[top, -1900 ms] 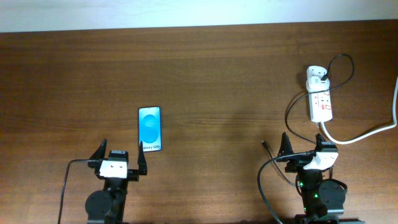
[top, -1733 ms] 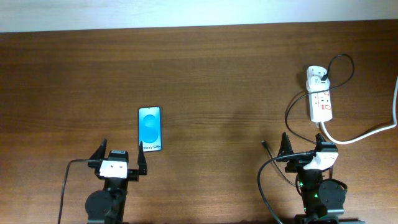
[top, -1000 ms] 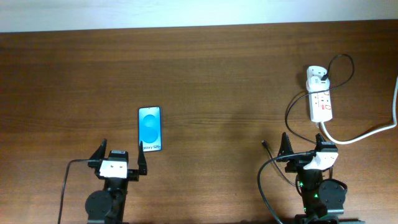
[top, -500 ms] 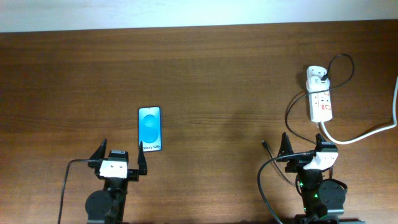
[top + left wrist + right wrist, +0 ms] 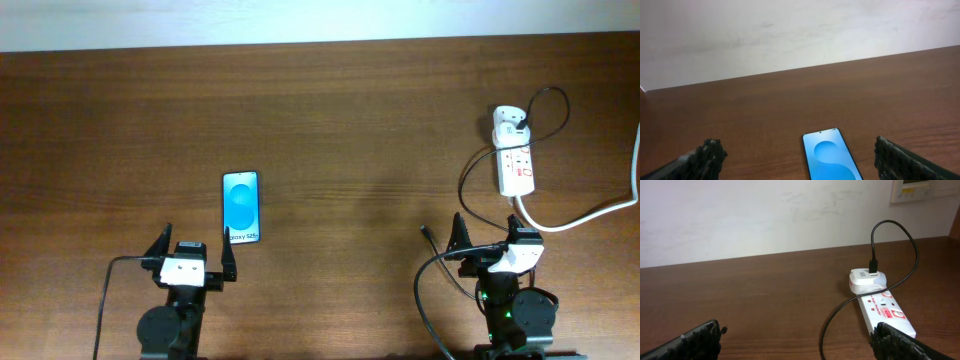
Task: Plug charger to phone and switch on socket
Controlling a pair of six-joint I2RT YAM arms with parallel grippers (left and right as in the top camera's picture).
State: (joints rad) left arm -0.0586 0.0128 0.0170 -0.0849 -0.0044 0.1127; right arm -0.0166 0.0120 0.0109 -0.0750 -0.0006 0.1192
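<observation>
The phone (image 5: 241,207) lies flat, blue screen up, just beyond my left gripper (image 5: 192,253), which is open and empty; in the left wrist view the phone (image 5: 831,160) sits between the spread fingers (image 5: 800,161). The socket (image 5: 514,160), a white power strip with red markings, lies at the far right. The charger's white adapter (image 5: 508,121) sits plugged in its far end, and the thin black cable (image 5: 466,178) loops down to a connector tip (image 5: 424,231) near my right gripper (image 5: 492,240), open and empty. The right wrist view shows socket (image 5: 885,311), adapter (image 5: 866,279) and cable (image 5: 832,322).
The socket's thick white cord (image 5: 590,212) curves off the table's right side. A pale wall (image 5: 790,35) stands behind the table's far edge. A white wall panel (image 5: 917,189) shows at the top right of the right wrist view.
</observation>
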